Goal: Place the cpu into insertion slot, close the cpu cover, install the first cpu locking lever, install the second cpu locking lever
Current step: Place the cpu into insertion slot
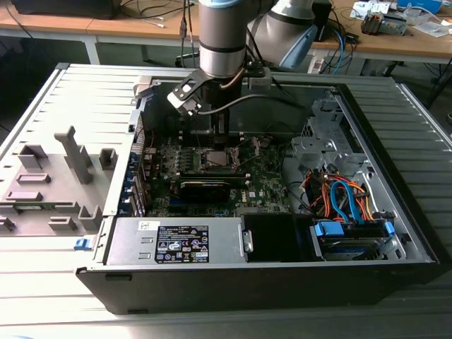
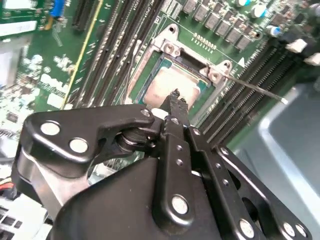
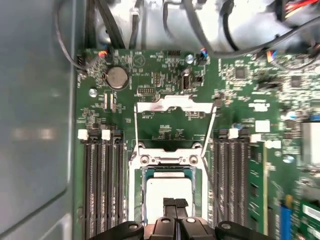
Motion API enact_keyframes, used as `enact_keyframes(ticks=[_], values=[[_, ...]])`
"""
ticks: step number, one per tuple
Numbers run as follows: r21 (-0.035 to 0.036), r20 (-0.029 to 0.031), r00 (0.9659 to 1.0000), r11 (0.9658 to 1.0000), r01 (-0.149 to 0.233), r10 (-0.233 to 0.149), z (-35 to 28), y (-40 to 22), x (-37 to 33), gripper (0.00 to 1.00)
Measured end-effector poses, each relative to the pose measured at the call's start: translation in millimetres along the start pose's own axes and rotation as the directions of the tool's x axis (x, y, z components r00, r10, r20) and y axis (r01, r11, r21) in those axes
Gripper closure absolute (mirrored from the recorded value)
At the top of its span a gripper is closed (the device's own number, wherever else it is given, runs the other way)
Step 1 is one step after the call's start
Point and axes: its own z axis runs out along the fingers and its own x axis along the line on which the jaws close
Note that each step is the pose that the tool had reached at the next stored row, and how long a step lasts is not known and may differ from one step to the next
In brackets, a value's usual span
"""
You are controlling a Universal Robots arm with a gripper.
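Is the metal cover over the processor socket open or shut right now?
Open. In the first wrist view the cover is flipped back clear of the socket, and the chip lies bare in it.

Your arm is standing upright in the exterior view, its wrist pointing straight down. In both wrist views your gripper is aiming downward, its two fingers pressing together at the tips.

Silver-grey cpu, green motherboard, black hand, black memory slots, blue and orange cables.
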Motion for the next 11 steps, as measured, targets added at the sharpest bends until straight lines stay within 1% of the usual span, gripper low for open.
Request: enact_keyframes(ticks=[1,2,4,5,6,11], values=[[-0.0001,-0.0001,1.0000,1.0000,0.000,0.000,-5.4,0.1,-0.3,0.89],[0.0000,0.0001,1.0000,1.0000,0.000,0.000,-14.2,0.3,-0.9,0.89],[0.0000,-0.0001,1.0000,1.0000,0.000,0.000,-23.1,0.5,-1.5,0.89],[0.0000,0.0000,1.0000,1.0000,0.000,0.000,-30.9,0.7,-2.0,0.89],[0.0000,0.0000,1.0000,1.0000,0.000,0.000,-35.2,0.8,-2.3,0.89],[-0.0001,-0.0001,1.0000,1.0000,0.000,0.000,-35.7,0.8,-2.3,0.89]])
